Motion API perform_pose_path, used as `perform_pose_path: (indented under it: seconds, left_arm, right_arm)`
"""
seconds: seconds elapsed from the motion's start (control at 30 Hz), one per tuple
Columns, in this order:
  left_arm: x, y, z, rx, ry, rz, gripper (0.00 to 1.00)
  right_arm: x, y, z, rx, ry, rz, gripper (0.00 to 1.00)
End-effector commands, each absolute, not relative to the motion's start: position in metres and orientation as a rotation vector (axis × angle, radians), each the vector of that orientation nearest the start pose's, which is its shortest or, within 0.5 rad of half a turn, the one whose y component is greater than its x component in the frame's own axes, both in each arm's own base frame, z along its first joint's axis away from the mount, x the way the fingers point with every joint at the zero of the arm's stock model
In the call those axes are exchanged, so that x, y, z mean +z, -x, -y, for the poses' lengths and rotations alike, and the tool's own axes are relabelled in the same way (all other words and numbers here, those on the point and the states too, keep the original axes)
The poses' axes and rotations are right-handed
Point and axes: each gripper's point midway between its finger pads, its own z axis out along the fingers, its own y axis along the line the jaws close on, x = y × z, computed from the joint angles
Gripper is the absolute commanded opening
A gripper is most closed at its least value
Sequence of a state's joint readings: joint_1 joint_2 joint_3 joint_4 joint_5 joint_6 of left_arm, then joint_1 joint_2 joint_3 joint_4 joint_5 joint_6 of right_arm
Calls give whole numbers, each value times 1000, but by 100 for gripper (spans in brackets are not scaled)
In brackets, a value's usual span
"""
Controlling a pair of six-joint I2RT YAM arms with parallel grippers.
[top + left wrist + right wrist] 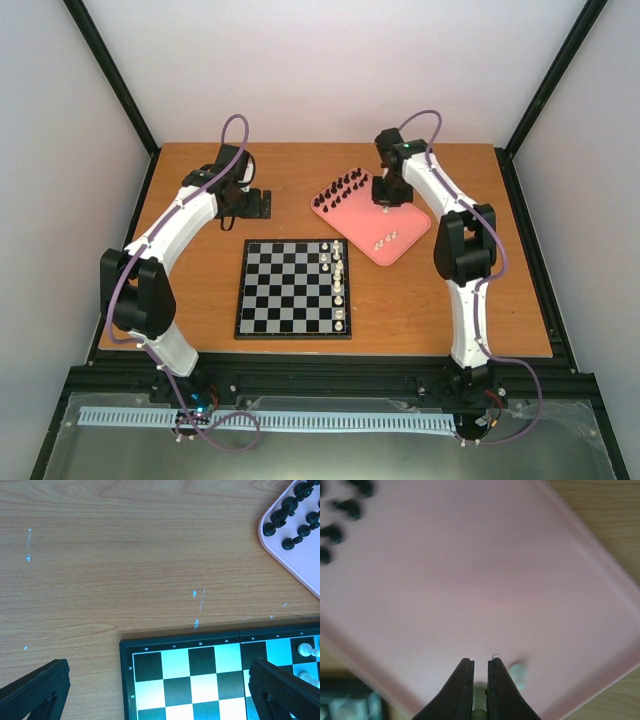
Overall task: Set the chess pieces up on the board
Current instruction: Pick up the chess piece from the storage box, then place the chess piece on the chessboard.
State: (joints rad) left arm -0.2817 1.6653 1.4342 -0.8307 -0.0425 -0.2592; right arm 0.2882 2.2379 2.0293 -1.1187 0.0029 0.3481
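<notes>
Chess pieces [340, 285] in white line the board's [280, 300] 3 o'clock edge; we see black ones [343, 187] on the tray [400, 228] at its 1 o'clock. Our right end effector [480, 666], nearly closed, pinches a white piece [479, 694] over the tray. Our left end effector [159, 667] gapes wide and empty by the board's 11 o'clock corner.

numbers 8 to 2 on board [187, 644] border
</notes>
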Motion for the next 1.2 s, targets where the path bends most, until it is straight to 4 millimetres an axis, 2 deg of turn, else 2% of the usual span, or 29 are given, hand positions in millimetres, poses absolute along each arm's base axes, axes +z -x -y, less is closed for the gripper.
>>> perform_pose_path:
  seconds: [0.0,0.1,0.17,0.3,0.4,0.5,0.6,0.97,1.17]
  left_arm:
    - [188,-411,110,-136,-14,-2574,100]
    - [191,-411,109,-136,-12,-2568,100]
    - [191,-412,109,-133,-7,-2565,100]
    - [193,-411,109,-137,-6,-2562,100]
    - [194,-411,109,-139,-5,-2557,100]
    - [194,-411,109,-142,-7,-2557,100]
    - [194,-409,110,-148,-12,-2558,100]
    - [193,-404,108,-145,-3,-2556,100]
    - [192,-404,107,-143,-4,-2557,100]
  right_arm:
    - [148,-427,-214,223,181,-2880,3]
    - [159,-389,-256,252,333,-2891,3]
    - [162,-365,-275,247,410,-2898,3]
    - [157,-328,-296,241,501,-2912,3]
    - [141,-300,-309,220,589,-2930,3]
    - [123,-284,-318,196,654,-2936,3]
    - [109,-279,-322,190,686,-2936,3]
    - [78,-277,-326,150,785,-2913,3]
    - [67,-281,-333,148,791,-2916,3]
